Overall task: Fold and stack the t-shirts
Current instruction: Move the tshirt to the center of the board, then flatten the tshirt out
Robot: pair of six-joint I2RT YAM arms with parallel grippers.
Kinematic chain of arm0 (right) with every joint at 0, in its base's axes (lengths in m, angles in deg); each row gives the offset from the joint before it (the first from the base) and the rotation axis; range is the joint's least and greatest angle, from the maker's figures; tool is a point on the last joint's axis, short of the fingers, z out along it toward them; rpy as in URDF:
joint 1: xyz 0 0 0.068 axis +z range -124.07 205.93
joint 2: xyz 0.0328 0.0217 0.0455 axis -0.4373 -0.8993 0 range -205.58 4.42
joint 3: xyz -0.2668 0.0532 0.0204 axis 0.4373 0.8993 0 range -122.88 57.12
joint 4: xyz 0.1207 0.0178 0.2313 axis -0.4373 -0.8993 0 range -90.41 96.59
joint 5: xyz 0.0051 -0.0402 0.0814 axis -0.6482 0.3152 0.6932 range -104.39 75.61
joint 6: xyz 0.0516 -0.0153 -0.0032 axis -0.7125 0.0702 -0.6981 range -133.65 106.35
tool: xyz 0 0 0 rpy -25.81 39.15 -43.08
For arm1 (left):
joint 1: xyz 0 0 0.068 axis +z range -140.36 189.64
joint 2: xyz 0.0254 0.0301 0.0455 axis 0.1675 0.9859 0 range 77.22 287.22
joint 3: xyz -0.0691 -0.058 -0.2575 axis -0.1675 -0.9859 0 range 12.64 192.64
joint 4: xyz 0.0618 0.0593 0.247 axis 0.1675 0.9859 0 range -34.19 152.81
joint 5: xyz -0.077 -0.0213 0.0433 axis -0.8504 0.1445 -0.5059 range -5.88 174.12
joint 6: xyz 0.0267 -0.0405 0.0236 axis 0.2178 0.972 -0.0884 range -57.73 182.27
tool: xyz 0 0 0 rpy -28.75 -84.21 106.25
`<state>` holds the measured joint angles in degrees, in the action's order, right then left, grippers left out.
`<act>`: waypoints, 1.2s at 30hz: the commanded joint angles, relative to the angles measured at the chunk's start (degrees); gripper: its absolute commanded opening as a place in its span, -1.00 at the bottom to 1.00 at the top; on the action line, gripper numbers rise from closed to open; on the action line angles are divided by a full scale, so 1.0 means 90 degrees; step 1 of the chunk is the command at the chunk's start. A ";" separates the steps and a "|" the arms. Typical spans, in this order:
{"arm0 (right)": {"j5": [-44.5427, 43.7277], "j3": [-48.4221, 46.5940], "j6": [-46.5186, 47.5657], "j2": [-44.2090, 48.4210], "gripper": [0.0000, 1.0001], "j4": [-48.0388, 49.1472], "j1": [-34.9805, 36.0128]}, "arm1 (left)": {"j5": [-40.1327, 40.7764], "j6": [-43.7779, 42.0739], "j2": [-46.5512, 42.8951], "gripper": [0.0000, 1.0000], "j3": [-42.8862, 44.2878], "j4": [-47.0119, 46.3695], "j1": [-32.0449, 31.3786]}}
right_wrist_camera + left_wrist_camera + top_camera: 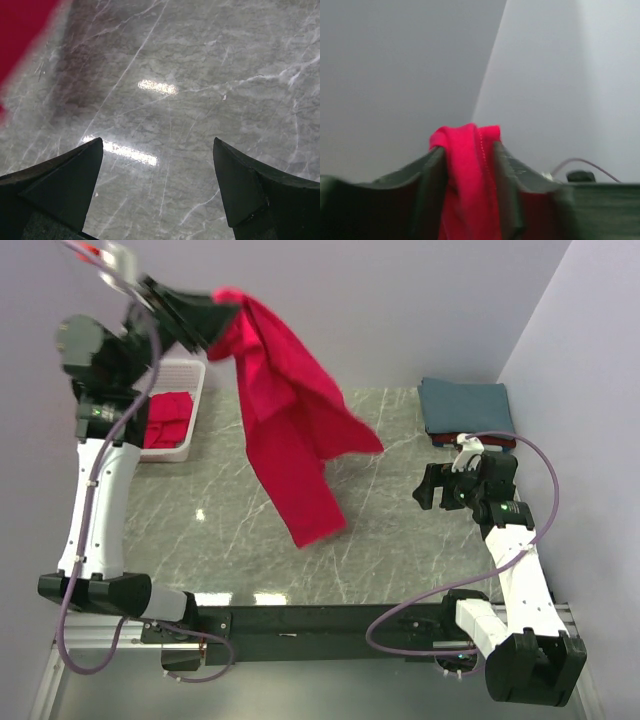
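Note:
A bright red t-shirt (290,430) hangs in the air over the back left of the table, its lower end trailing down toward the marble. My left gripper (215,325) is raised high and pinches the shirt's top edge. In the left wrist view the red cloth (467,170) fills the narrow gap between the fingers of that gripper (470,150). My right gripper (428,488) hovers low at the right, open and empty (157,150), with a red corner of the shirt (20,30) at upper left. A folded teal-blue t-shirt (465,405) lies at the back right on a darker red one (492,443).
A white lattice basket (193,390) stands at the back left with another red t-shirt (168,420) inside. The marble table (400,540) meets walls at the back and the right. A purple cable loops beside the right arm.

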<state>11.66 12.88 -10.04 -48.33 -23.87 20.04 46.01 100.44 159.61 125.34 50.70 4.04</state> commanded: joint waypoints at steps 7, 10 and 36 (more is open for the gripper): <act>0.0465 -0.0415 0.0262 -0.0222 0.93 -0.0190 -0.0049 | -0.0375 -0.2422 -0.0970 0.99 -0.3819 0.2411 0.0603; 0.0758 -0.0503 0.0389 -0.0611 0.93 -0.0258 -0.0039 | -0.0219 -0.3653 -0.1302 0.99 -0.4562 0.3113 0.0769; 0.0348 -0.2601 0.0253 -0.5172 0.59 0.0113 0.2402 | 0.1978 -0.7230 -0.1090 0.68 -0.7904 0.2736 -0.1632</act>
<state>13.60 -5.66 -6.45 -92.46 -25.81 40.06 59.76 35.07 147.45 54.98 81.78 -8.84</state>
